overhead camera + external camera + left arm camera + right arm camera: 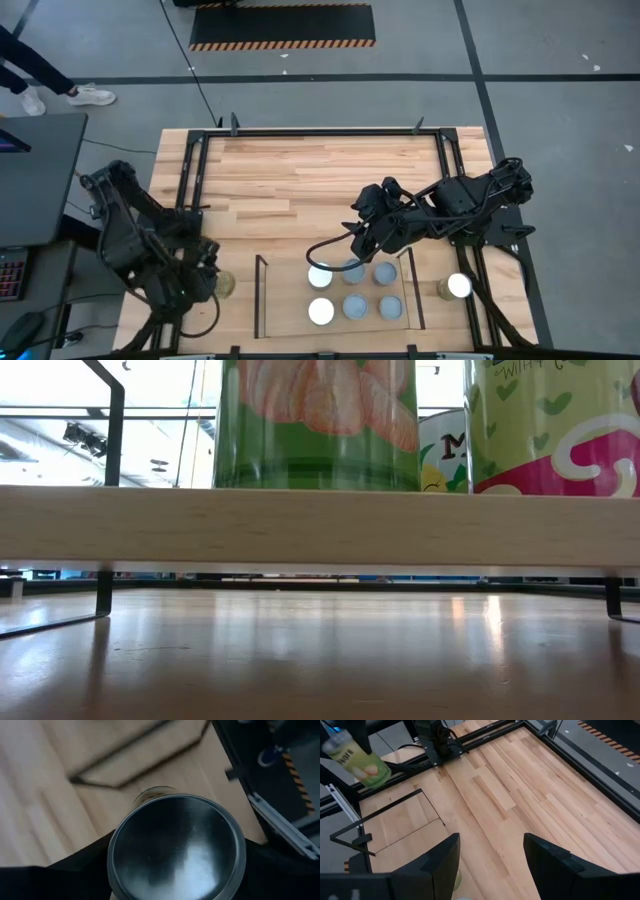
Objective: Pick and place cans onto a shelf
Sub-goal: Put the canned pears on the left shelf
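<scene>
The left gripper (205,278) is clamped on a can (176,847), held upright at the table's left side. The shelf (262,300) lies to that gripper's right, near, its black rod edge between them. Six cans (353,306) already fill its right part; open room remains in the left part. The right gripper (490,855) hangs above the shelved cans, fingers spread and empty. Another can (457,286) stands outside the shelf, at its right side.

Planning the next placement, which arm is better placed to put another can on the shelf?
Probably left. The left tool grips a can just beside the shelf, while the right tool hangs open and empty above the shelf.
</scene>
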Controlling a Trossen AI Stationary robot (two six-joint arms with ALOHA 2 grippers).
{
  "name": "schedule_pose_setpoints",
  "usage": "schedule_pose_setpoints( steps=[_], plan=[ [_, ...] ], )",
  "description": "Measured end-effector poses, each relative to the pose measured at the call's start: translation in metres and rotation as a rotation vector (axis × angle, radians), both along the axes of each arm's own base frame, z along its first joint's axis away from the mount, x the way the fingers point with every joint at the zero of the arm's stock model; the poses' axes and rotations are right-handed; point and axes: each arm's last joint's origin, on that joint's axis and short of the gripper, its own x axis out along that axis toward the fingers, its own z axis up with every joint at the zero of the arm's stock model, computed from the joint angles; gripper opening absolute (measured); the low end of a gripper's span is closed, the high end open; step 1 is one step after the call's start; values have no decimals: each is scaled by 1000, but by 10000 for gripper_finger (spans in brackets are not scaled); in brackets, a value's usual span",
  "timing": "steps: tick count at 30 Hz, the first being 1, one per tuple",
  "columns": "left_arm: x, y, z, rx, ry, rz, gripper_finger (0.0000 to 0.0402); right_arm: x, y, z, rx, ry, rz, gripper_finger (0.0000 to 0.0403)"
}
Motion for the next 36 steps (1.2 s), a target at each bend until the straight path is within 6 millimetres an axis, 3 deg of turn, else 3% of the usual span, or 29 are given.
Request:
schedule_pose_setpoints(
  steps=[6, 11, 17, 25, 36],
  plan=[
    [24, 24, 27, -18, -143, 90, 316, 0, 0, 0, 7, -3, -6, 226],
    [55, 38, 33, -93, -228, 166, 316, 1, 0, -3, 15, 0, -18, 226],
    [98, 34, 17, -155, -200, 143, 316, 4, 2, -19, 23, 45, -37, 226],
    [140, 24, 2, -95, -152, 20, 316, 5, 5, -30, 73, 108, -5, 226],
    [164, 27, -32, 63, -28, -158, 316, -1, 10, -31, 123, 155, 42, 226]
  ],
)
